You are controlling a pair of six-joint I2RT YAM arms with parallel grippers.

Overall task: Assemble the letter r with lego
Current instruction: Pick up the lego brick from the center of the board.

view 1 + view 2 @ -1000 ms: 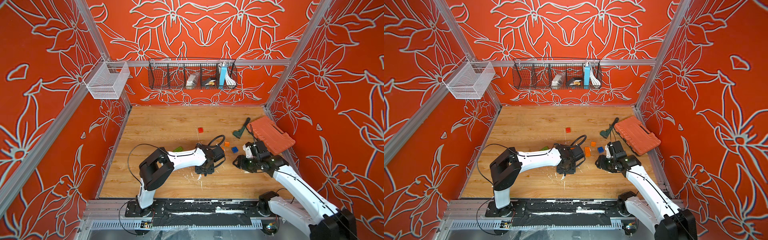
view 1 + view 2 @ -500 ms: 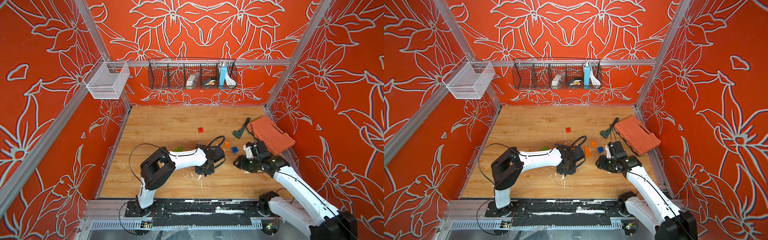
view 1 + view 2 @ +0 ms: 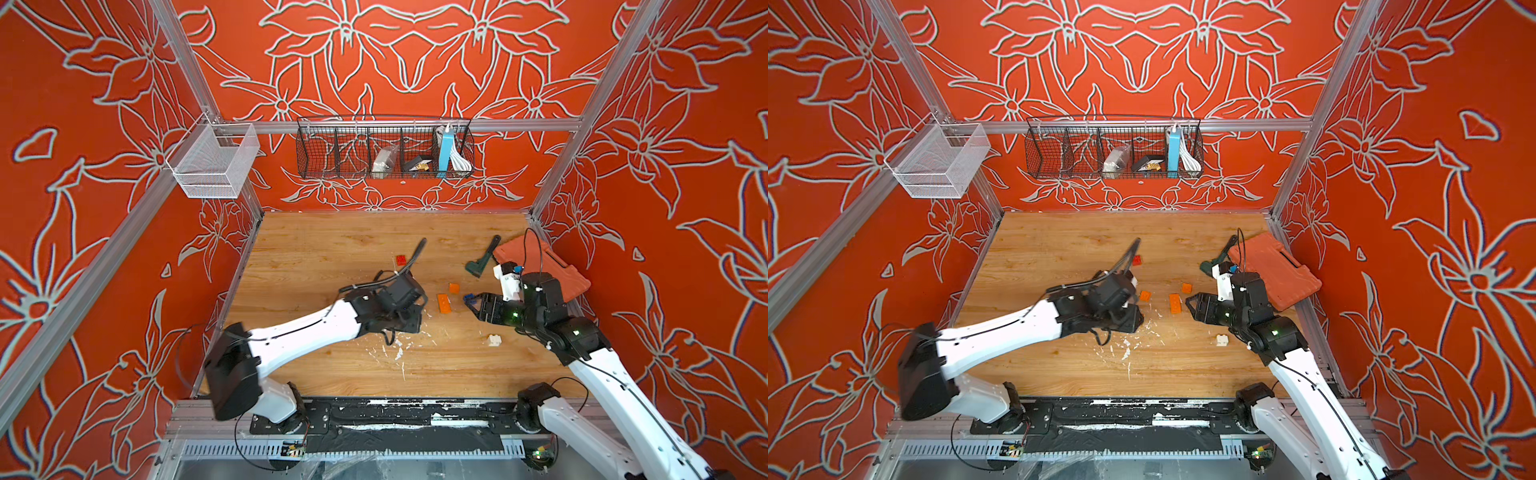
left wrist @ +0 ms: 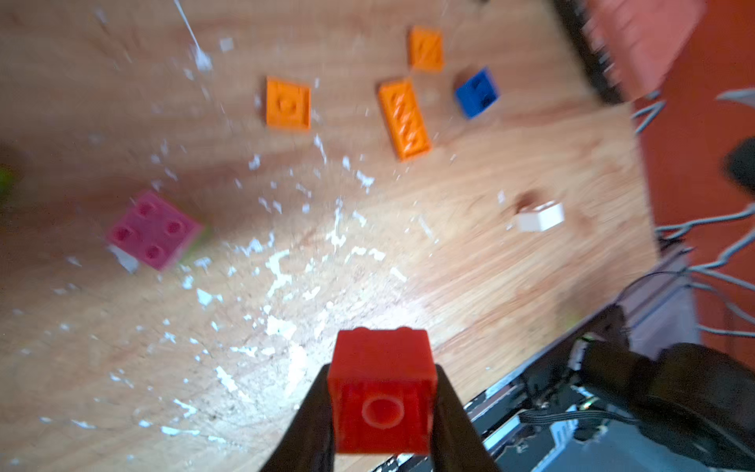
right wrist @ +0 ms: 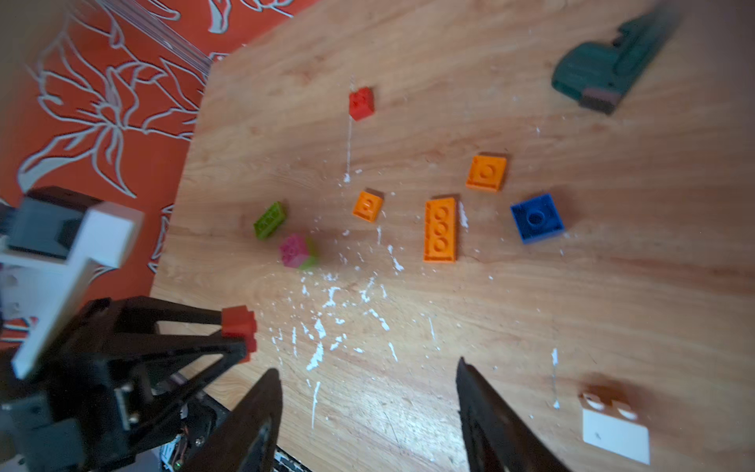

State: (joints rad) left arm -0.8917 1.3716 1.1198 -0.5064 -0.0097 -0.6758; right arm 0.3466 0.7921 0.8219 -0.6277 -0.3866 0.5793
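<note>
One red square studded plastic brick [image 4: 382, 392] clamped between the black fingers of the left end effector [image 4: 382, 382]. Hollow underside with its round tube turned to the wrist camera, two studs just showing on the far face. Hidden under the wrist in both top views.

Right end effector [image 5: 365, 367] spread wide and empty, right of centre in the top views, tips just beside a blue square brick [image 3: 468, 296].

Rest of the lego loose on the wooden table [image 3: 332, 257], mostly a little right of centre and below the middle of the top views:
- Long orange plate [image 3: 444, 303], three round marks up.
- Small orange square plate [image 3: 454, 288] just above it, one round mark up; blue brick likewise underside up.
- Second small orange square plate [image 3: 1145, 296], close by the left wrist.
- Second red square brick [image 3: 401, 260], studs up, apart from the cluster, higher in the frame near the centre.
- White brick [image 3: 494, 340], tipped on its side, to the lower right of the orange plates, past the white paint flecks [image 3: 399, 353].
- Lime green oblong brick [image 5: 269, 219] and pink four-stud square brick [image 5: 295, 250], side by side in the right wrist view, lime green showing under the pink; neither made out from above.
</note>
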